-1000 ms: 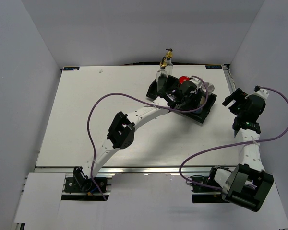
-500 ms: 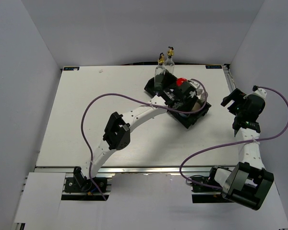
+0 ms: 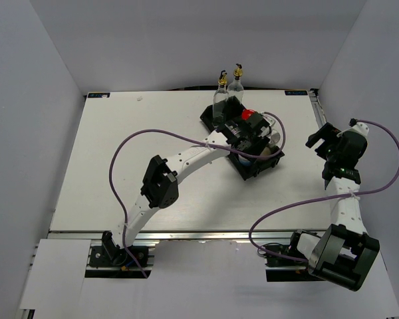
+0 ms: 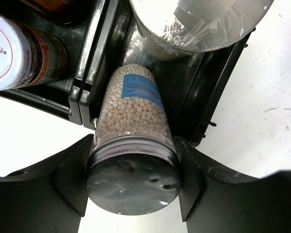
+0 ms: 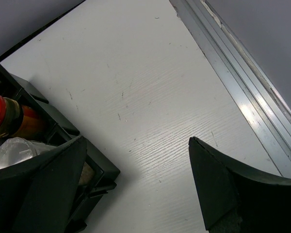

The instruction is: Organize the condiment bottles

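My left gripper (image 4: 133, 174) is shut on a silver-capped shaker (image 4: 136, 107) full of white pellets, which stands in a slot of the black tray (image 4: 87, 92). Beside it are a white-lidded jar (image 4: 9, 53) and a plastic-wrapped shaker (image 4: 199, 24). From above, the left gripper (image 3: 256, 136) is over the tray (image 3: 251, 171). Two clear glass bottles (image 3: 219, 100) (image 3: 237, 81) with gold pourers stand at the tray's far end. The red-lidded jar (image 3: 248, 114) (image 5: 0, 114) sits in the tray. My right gripper (image 3: 319, 139) (image 5: 136, 179) hangs open over bare table, right of the tray (image 5: 94, 167).
A metal rail (image 5: 242, 87) runs along the table's right edge, close to the right gripper. A purple cable (image 3: 153, 136) loops over the table left of the tray. Grey walls enclose the table on three sides.
The left arm has swung left with the shaker in its grip. The tray has turned with it, its right end coming nearer and leftward. The right gripper has stayed put.
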Robot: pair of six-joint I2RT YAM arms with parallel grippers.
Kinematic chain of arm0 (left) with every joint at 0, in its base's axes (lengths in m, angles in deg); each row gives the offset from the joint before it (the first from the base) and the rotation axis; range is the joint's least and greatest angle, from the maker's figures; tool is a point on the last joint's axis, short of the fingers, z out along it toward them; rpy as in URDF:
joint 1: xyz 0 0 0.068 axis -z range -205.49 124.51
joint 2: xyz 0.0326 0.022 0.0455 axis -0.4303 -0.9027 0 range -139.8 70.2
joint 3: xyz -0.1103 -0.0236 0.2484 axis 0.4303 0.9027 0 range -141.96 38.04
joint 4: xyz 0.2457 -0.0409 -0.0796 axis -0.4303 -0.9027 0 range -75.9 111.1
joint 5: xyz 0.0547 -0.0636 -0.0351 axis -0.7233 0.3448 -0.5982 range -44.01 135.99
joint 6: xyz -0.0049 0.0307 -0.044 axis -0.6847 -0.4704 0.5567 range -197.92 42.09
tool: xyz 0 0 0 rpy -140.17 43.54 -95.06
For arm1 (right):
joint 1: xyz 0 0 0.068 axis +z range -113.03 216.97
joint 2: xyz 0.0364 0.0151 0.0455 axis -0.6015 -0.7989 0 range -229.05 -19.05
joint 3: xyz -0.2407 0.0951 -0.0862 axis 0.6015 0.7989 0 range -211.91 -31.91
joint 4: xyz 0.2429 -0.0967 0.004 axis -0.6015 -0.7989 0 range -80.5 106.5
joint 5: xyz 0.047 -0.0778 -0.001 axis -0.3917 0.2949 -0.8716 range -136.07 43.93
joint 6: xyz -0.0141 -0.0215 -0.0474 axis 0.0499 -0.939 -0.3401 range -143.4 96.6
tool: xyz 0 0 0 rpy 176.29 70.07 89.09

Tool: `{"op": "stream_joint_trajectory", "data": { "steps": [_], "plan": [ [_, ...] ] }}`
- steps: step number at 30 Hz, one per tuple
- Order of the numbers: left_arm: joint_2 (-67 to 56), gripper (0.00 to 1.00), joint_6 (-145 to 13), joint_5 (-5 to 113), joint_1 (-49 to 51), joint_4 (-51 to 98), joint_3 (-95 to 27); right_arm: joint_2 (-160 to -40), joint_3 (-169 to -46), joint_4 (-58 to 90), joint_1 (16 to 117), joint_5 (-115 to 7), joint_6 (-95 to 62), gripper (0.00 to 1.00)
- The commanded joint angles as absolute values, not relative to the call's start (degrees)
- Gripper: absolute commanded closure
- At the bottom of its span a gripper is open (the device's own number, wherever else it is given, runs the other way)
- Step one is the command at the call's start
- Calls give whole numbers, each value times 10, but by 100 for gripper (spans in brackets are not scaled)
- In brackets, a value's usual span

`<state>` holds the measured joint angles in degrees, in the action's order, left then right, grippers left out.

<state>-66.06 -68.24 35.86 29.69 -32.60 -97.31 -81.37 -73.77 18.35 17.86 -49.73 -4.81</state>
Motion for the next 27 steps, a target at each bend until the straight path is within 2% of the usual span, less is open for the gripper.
{"op": "stream_joint_trajectory", "data": {
  "steps": [1, 6, 12, 13, 21, 27],
  "plan": [
    [-642, 67, -700, 344, 280, -323, -993, -813, -760, 211, 176, -506, -56, 10],
    [-646, 29, -686, 358, 264, -301, -993, -815, -760, 212, 176, -506, -56, 11],
    [-627, 10, -694, 376, 264, -272, -985, -819, -762, 212, 176, -511, -56, 10],
    [-624, 3, -694, 380, 264, -262, -984, -819, -762, 212, 176, -512, -58, 11],
    [-573, 2, -697, 396, 265, -237, -972, -819, -762, 215, 176, -525, -59, 11],
    [-483, 2, -707, 398, 265, -215, -891, -822, -764, 213, 176, -528, -69, 11]
  ]
}}
